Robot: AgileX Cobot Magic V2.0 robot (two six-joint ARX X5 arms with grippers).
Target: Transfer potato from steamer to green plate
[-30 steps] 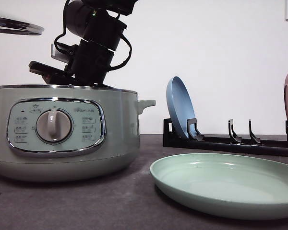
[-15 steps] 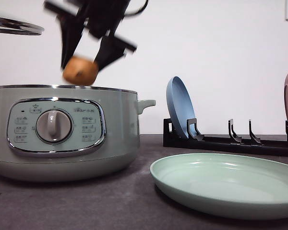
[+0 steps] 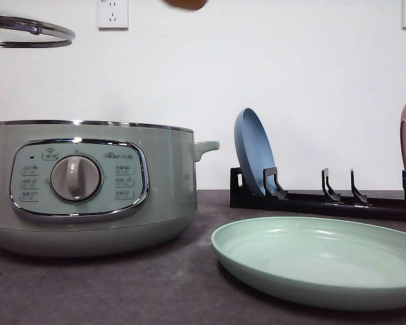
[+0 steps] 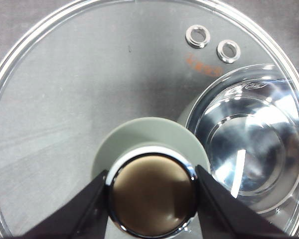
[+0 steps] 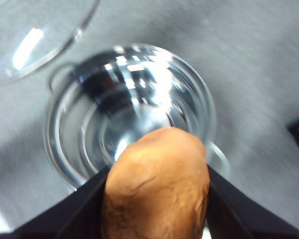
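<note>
The glass lid [image 3: 28,32], smooth and chrome-rimmed, is held aloft at the left by the left gripper [image 4: 152,196], whose fingers are closed on the rounded knob [image 4: 152,193]; a slip there could drop the lid onto the open pot [image 3: 88,186]. The potato [image 5: 157,184], lumpy and matte orange-brown, is clamped between the fingers of the right gripper [image 5: 157,199] high above the shiny steel bowl. Its rounded skin could roll out before the shallow matte green plate [image 3: 325,261] at the right is reached.
</note>
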